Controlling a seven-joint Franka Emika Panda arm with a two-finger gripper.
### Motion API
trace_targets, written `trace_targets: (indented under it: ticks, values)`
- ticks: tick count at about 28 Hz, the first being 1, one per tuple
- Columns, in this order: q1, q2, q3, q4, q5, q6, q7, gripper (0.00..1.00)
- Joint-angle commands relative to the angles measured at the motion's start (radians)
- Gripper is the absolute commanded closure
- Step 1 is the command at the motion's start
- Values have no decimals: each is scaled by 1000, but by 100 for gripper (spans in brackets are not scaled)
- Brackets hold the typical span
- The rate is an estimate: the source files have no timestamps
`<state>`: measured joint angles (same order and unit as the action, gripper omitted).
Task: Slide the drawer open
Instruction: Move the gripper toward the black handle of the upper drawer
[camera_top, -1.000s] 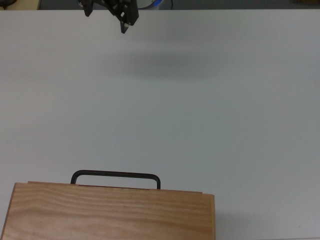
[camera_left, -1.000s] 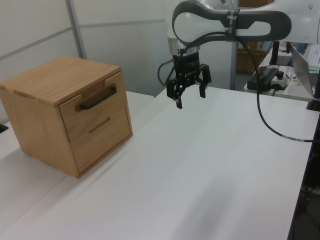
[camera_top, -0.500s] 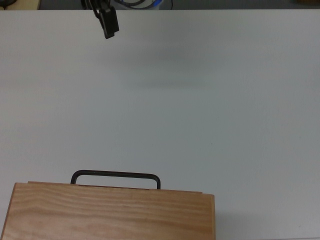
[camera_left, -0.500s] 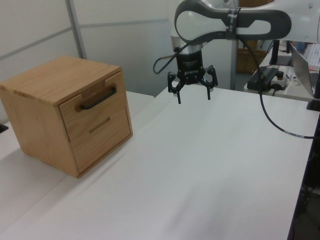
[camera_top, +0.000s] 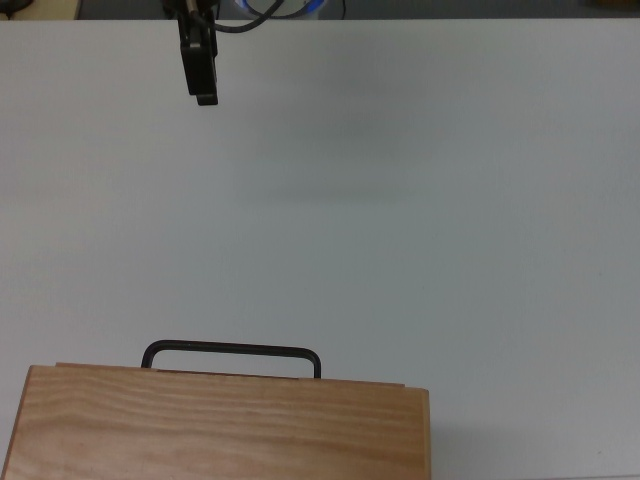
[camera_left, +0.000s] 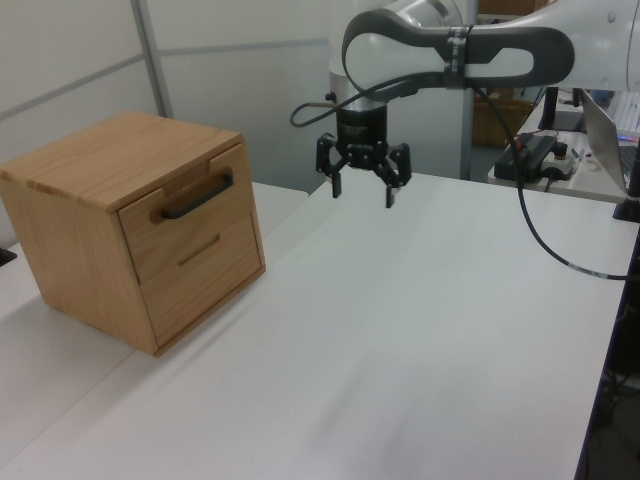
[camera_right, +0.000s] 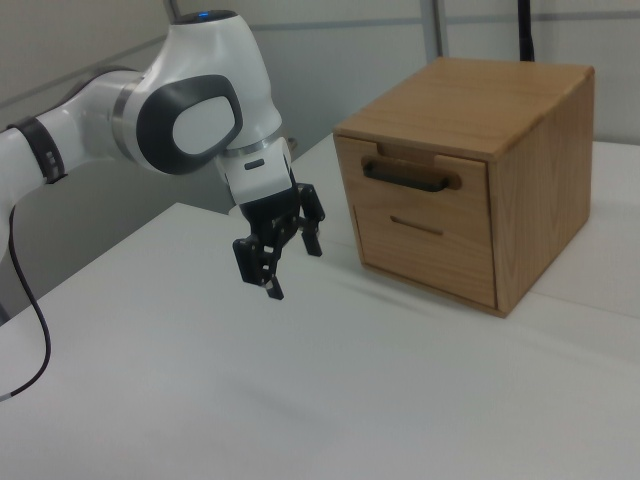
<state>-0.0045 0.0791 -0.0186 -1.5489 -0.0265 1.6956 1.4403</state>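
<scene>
While the gripper (camera_left: 361, 190) hangs in the air above the white table (camera_left: 420, 330), its two black fingers (camera_left: 391, 194) are spread wide apart with nothing between them. They point down at the bare tabletop and do not touch it.

The wooden cabinet (camera_left: 120, 225) stands well away from the gripper, off toward the left view's left and the right view's right. In the top view it sits at the bottom edge, with the gripper far up by the top edge. The drawer (camera_left: 180, 210) is the upper one in the front of the cabinet. It is pushed all the way in, and its front lies level with the wood around it. Its long black handle (camera_left: 198, 196) sticks out toward the side where the gripper is. Below it is a second front with only a thin slot (camera_right: 416, 226).

The arm (camera_right: 190, 110) is white with dark grey joints, and a black cable (camera_left: 545, 245) loops down from it. I cannot read any writing or labels on the arm or the cabinet.
</scene>
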Motion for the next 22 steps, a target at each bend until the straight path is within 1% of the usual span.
trace_targets:
  ticks: [1, 3, 4, 6, 9, 10, 14, 15, 18, 19, 22]
  values:
    - [8, -7, 2, -56, 34, 172, 110, 0]
    - [15, 7, 5, -74, 40, 257, 129, 0]
    - [27, 24, 6, -83, 42, 336, 141, 0]
    - [31, 42, 6, -92, 40, 413, 149, 0]
    - [32, 77, 8, -92, 40, 505, 161, 0]
    - [32, 99, 9, -91, 40, 560, 163, 0]
    - [35, 140, 9, -85, 40, 680, 163, 0]
    - [35, 157, 12, -85, 40, 747, 163, 0]
    - [35, 176, 12, -85, 43, 844, 169, 0]
    - [35, 188, 12, -85, 43, 901, 184, 0]
    - [35, 205, 12, -79, 42, 976, 207, 0]
